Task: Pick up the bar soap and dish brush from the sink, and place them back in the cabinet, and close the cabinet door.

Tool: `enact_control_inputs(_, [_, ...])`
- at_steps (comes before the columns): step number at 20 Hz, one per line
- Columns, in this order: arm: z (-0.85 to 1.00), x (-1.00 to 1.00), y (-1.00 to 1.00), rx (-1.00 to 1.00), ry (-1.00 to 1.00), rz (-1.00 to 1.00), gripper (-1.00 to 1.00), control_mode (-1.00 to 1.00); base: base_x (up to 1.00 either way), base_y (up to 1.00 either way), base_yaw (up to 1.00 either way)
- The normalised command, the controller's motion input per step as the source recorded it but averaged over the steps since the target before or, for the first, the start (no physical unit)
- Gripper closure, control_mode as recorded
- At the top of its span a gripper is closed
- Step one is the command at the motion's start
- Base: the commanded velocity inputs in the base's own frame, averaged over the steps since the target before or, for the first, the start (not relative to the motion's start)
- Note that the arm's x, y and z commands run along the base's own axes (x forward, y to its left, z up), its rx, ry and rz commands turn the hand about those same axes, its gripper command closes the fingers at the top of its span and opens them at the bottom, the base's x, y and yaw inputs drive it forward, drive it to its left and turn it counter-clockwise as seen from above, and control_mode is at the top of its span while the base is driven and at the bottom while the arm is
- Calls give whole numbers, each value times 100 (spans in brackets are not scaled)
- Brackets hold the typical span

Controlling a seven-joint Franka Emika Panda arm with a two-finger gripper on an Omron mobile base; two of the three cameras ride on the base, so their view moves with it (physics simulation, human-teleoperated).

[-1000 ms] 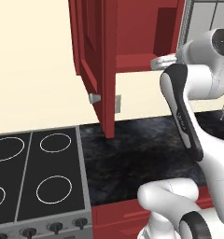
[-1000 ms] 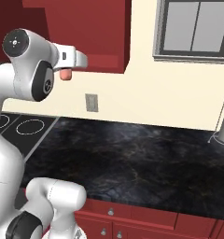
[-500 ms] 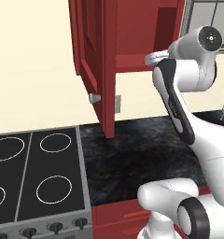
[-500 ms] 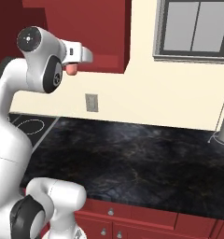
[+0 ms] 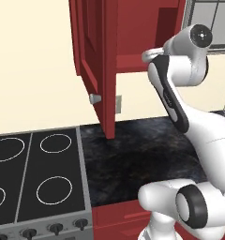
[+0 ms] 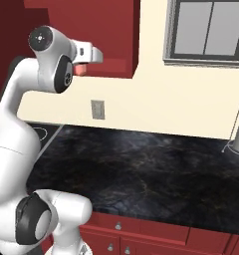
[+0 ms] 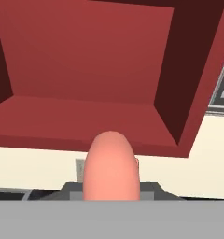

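**Soap at the cabinet mouth**

While the arm reaches up toward the top of the frame, the cabinet [image 7: 86,60] takes the upper half of the hand view, its red interior open and its floor running across the middle of the frame. In the left base view the cabinet door [image 5: 96,65] stands swung out at upper centre, its knob facing left, over the black tabletop [image 6: 141,169] that crosses the lower half of the right base view.

At upper left of the right base view the end effector [image 6: 84,62] sits at the cabinet's bottom edge, jaws narrowed on the bar soap [image 7: 109,165]. From the hand camera the soap stands at bottom centre, its long axis pointing straight away from the end effector toward the cabinet floor just beyond it. My judgement: the opening lies directly ahead and slightly up, so the coming move is a short push forward along that axis before letting go. The dish brush remains to be fetched.
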Motion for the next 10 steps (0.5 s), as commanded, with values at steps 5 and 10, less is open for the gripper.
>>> enact_control_inputs(5, [0,32,0,0,0,0,100,-100,0,0,0])
enact_control_inputs(10, [0,28,1,0,0,0,100,-100,0,0,0])
